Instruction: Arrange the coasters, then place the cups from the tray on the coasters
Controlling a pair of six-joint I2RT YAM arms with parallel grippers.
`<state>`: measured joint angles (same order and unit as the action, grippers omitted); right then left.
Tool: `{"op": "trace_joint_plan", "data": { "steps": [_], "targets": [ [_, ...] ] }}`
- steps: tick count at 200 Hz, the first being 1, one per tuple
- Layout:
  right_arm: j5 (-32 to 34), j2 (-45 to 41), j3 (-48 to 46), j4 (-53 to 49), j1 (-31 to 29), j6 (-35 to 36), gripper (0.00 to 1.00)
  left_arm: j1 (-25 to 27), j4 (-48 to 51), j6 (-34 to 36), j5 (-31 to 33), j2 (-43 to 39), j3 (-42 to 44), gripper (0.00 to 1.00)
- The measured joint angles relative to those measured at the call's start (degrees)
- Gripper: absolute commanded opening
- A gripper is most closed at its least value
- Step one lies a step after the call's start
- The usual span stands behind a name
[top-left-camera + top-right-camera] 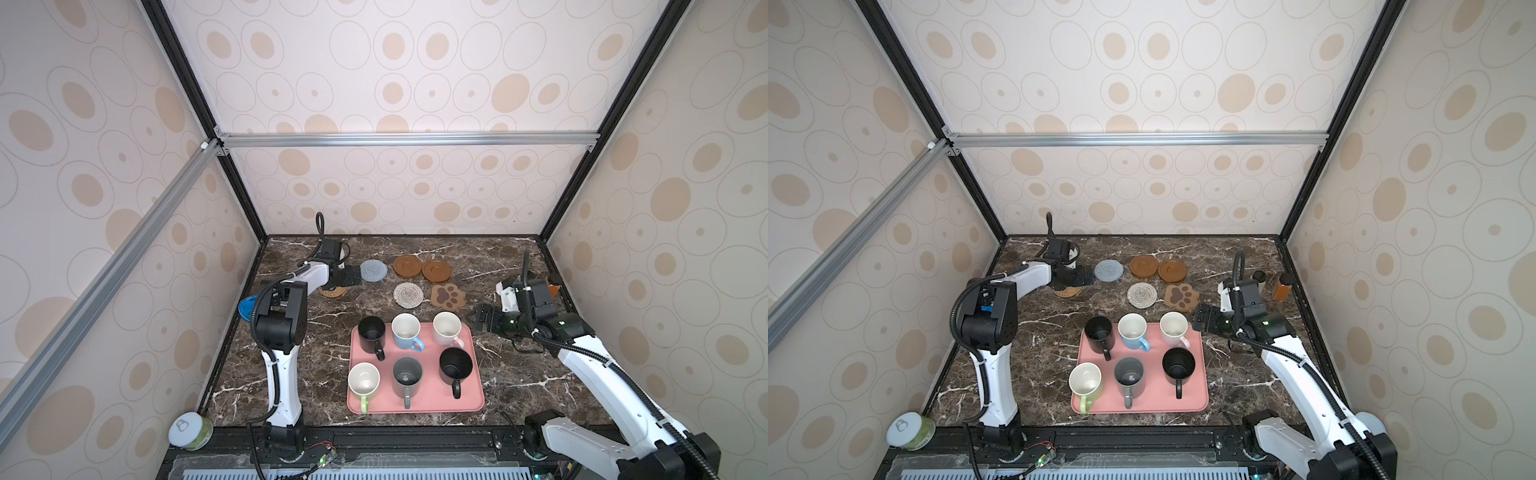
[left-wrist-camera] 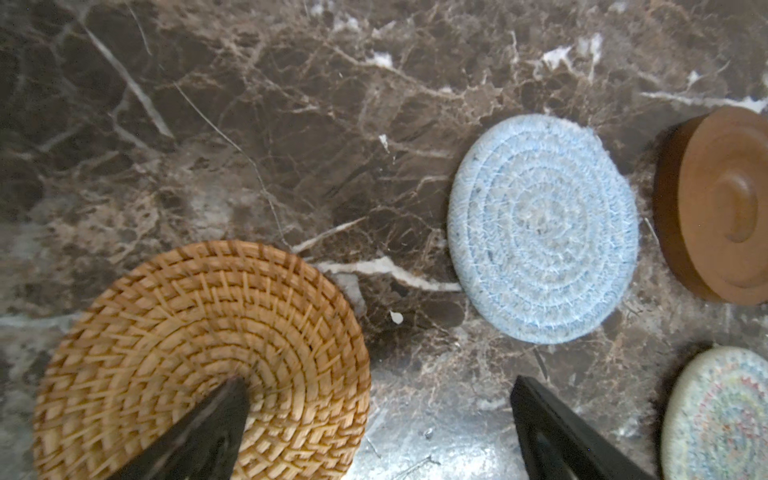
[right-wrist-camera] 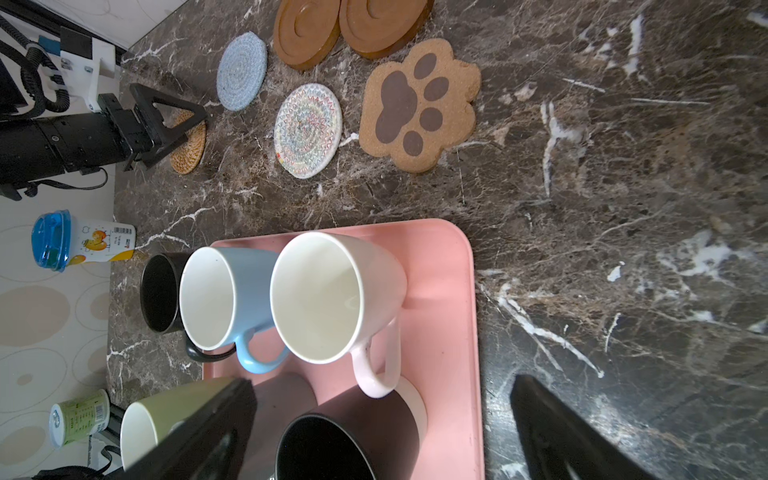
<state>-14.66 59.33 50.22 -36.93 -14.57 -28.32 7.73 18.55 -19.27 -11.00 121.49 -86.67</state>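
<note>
Six coasters (image 1: pixel 408 295) are showing: two wooden discs (image 1: pixel 407 266), one paw mat (image 1: pixel 448 296), three woven rounds (image 1: pixel 373 271). Six mugs (image 1: pixel 407 376) are standing: two black, four other colours. One tray (image 1: pixel 432 399) is carrying them.

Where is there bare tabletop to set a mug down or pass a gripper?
Free: marble between tray and right arm, between tray and left arm, and right of the paw coaster. Crowded: the coasters behind the tray, and the tray, full of mugs.

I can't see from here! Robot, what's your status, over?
Both open: left gripper at rattan coaster, right gripper beside tray. Six cups on tray, coasters bare. No obstacle seen.
</note>
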Motion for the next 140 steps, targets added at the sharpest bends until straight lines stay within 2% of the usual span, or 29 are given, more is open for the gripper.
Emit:
{"op": "trace_joint_plan", "data": {
  "steps": [140],
  "targets": [
    [3.0, -2.3, -0.4, -1.3, -0.1, -1.2, 0.99, -1.5, 2.0, 1.3, 0.0, 2.1, -3.6, 1.00]
  ]
}}
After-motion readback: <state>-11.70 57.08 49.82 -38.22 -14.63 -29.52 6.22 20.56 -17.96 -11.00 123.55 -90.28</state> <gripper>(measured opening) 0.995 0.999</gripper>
